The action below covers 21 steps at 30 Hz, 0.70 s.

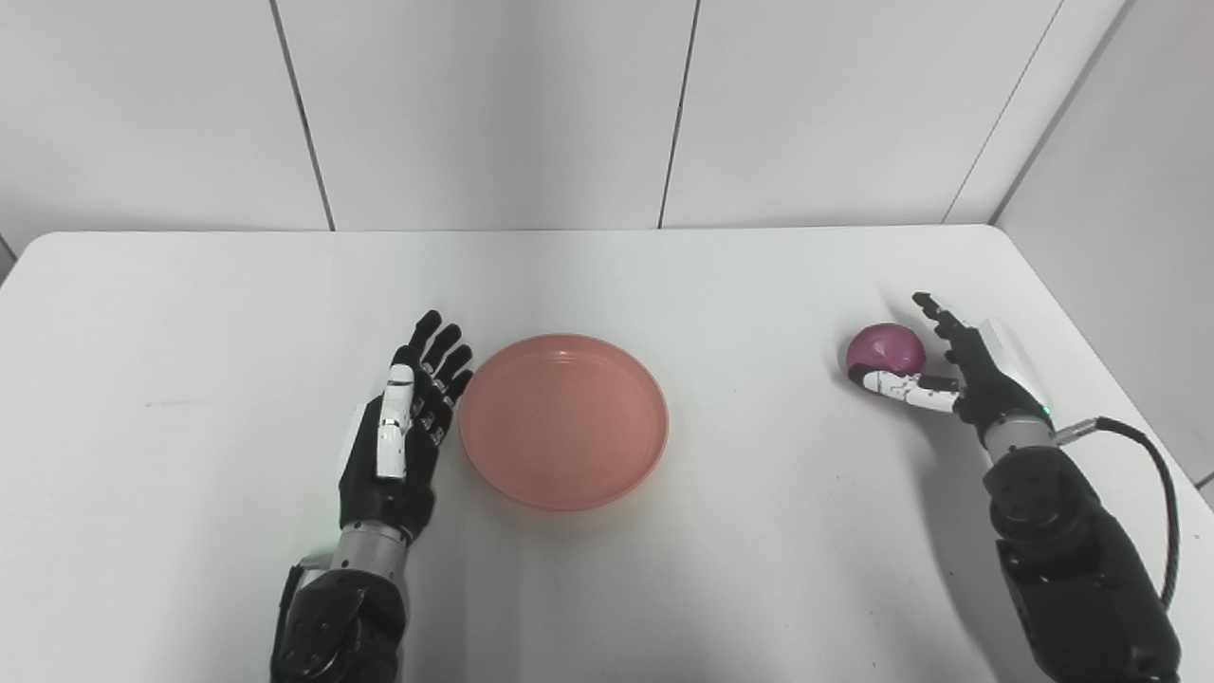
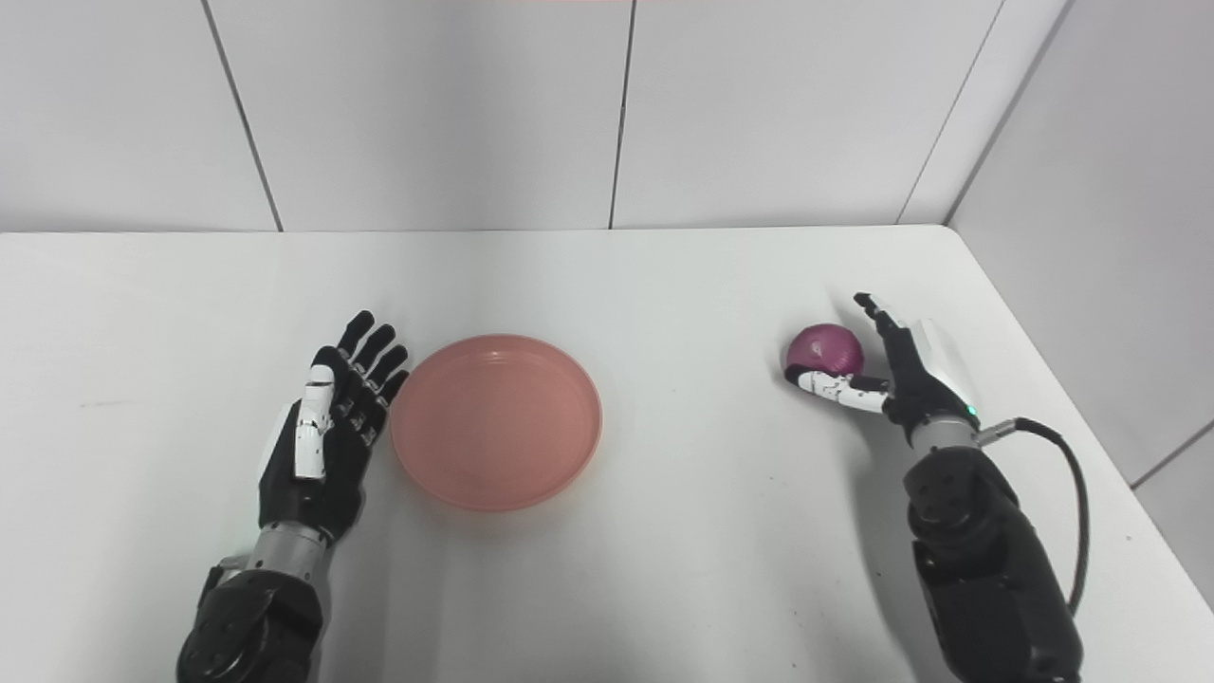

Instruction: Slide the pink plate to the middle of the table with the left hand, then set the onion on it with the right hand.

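Left eye view: you see a white table [image 1: 721, 569] with rounded far corners, backed by pale panelled walls [image 1: 493, 104].
Pink plate: you find the pink plate [image 1: 563, 420] flat on the table near the middle, a little left of centre, nothing lying in it.
Left hand: your left hand [image 1: 403, 427] lies just beside the plate's left rim, fingers [image 1: 444, 359] straight and held apart, holding nothing; you cannot tell whether the fingertips touch the rim.
Onion: the onion [image 1: 885, 349], purple, sits far to the right, well apart from the plate.
Right hand: your right hand [image 1: 958, 365] cups the onion from its right side, thumb [image 1: 901, 387] under its near edge, fingers spread beside it and not closed round it.
Cable: a black cable [image 1: 1152, 493] loops out from your right wrist.
Path: bare table lies between onion and plate.
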Each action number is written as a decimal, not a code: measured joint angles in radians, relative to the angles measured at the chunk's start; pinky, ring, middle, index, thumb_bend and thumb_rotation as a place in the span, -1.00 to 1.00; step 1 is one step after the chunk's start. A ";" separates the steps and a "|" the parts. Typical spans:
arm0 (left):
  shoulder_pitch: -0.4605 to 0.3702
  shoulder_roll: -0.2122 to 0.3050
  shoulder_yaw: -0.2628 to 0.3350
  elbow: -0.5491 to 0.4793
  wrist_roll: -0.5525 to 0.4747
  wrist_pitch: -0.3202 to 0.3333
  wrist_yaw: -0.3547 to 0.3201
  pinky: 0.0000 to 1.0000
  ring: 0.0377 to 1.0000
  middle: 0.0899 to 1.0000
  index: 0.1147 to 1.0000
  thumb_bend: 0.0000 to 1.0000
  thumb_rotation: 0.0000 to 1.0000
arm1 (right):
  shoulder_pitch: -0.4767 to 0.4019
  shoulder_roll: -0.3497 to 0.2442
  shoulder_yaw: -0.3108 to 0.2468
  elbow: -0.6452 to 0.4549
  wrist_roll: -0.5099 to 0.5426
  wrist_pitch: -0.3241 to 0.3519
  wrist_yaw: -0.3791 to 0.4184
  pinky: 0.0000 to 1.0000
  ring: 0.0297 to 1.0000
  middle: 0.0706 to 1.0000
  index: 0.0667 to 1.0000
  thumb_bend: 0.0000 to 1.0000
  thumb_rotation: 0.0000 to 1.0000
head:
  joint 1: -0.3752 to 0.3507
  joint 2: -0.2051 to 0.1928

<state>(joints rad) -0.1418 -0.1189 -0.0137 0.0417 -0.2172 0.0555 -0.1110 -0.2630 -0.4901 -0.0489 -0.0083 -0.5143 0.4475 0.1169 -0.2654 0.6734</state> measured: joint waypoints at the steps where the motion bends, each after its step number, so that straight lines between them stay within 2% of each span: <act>1: 0.000 0.000 0.000 0.000 0.000 0.000 0.000 0.86 0.87 0.88 0.84 -0.11 1.00 | 0.000 0.000 0.003 0.000 0.000 0.000 0.001 0.68 0.83 0.86 0.86 1.00 -0.07 | 0.000 0.000; 21: 0.000 0.000 0.002 0.001 0.000 -0.002 -0.005 0.87 0.87 0.88 0.84 -0.09 1.00 | -0.021 -0.024 0.039 0.012 -0.006 0.005 0.016 0.58 0.73 0.78 0.77 1.00 -0.10 | 0.000 0.003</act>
<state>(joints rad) -0.1417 -0.1189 -0.0114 0.0424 -0.2172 0.0533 -0.1155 -0.2840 -0.5146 -0.0095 0.0041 -0.5198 0.4520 0.1326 -0.2654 0.6765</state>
